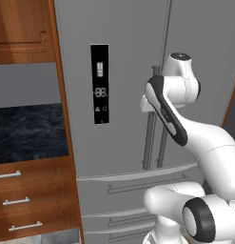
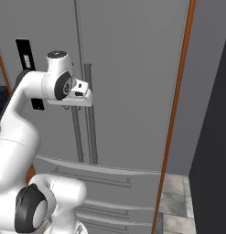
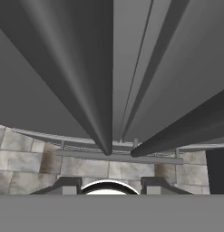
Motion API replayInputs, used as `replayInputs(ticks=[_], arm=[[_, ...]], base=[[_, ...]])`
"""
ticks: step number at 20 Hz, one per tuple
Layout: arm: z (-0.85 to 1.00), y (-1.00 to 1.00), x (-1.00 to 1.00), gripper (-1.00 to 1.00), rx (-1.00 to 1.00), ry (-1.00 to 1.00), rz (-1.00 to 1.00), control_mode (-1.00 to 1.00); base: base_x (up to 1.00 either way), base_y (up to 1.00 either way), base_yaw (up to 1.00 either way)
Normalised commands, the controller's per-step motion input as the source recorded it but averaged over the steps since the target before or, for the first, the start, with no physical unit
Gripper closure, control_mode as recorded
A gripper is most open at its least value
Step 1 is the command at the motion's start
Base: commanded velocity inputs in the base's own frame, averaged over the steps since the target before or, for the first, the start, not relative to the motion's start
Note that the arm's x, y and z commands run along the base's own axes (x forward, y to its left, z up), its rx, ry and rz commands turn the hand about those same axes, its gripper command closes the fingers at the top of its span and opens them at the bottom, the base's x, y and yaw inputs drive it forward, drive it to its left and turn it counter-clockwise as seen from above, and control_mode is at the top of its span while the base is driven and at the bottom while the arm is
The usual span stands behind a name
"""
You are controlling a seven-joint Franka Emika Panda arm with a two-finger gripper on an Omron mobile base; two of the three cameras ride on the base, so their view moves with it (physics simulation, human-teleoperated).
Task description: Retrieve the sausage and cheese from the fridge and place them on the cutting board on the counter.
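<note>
The grey fridge (image 1: 119, 57) (image 2: 132, 68) stands with both doors shut, so the sausage and cheese are hidden. My hand (image 2: 80, 97) is up against the two vertical bar handles (image 1: 154, 143) (image 2: 87, 132) at mid height. In the hand view I look down along those handles (image 3: 77, 68) toward the drawers. There my gripper (image 3: 111, 186) shows its tips apart, partly open, with nothing seen between them. A strip of the black marble counter (image 1: 28, 128) lies left of the fridge. The cutting board is out of view.
Reddish-brown drawers (image 1: 24, 200) sit under the counter, with a wooden upper cabinet (image 1: 24, 28) above. A wooden side panel (image 2: 176, 114) borders the fridge on the right, then a dark wall (image 2: 215, 137). Tiled floor (image 2: 178, 201) shows below.
</note>
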Motion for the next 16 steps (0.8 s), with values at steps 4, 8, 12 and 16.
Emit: replayInputs(ticks=[4, 8, 12, 16], arm=[[0.00, 0.00, 0.00, -1.00, 0.00, 0.00, 0.00, 1.00], [0.00, 0.00, 0.00, -1.00, 0.00, 0.00, 0.00, 1.00], [0.00, 0.00, 0.00, -1.00, 0.00, 0.00, 0.00, 1.00], [0.00, 0.00, 0.00, -1.00, 0.00, 0.00, 0.00, 1.00]], base=[[0.00, 0.00, 0.00], [0.00, 0.00, 0.00], [-0.13, -0.02, 0.00], [-0.59, -0.03, -0.02]])
